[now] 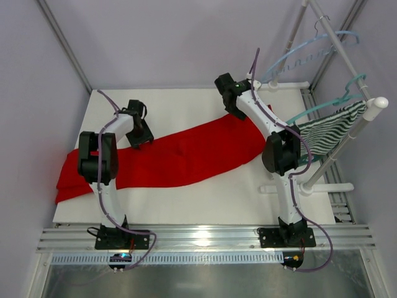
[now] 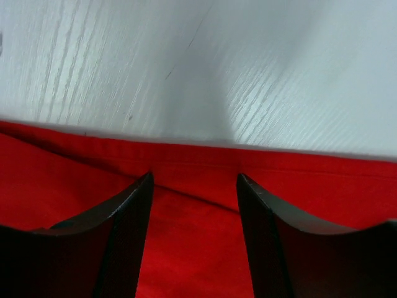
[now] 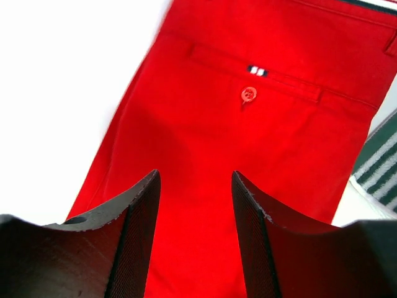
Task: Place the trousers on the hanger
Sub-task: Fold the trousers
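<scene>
The red trousers (image 1: 180, 158) lie flat across the white table, legs to the left, waist to the right. My left gripper (image 1: 141, 135) sits low over their far edge, and in the left wrist view it (image 2: 194, 177) is open, with red cloth (image 2: 192, 248) under the gap and bare table past the hem. My right gripper (image 1: 231, 105) hovers at the waist end. Seen from the right wrist it (image 3: 195, 174) is open above the seat of the trousers (image 3: 248, 143), by a buttoned back pocket. The pale blue hanger (image 1: 298, 57) hangs on the rack at the back right.
A darker teal hanger (image 1: 338, 99) carrying a green-and-white striped garment (image 1: 332, 127) hangs on the white rack (image 1: 347, 133) at the right, close to the right arm's elbow. The trouser legs overhang the table's left edge (image 1: 62, 186). Grey walls enclose the table.
</scene>
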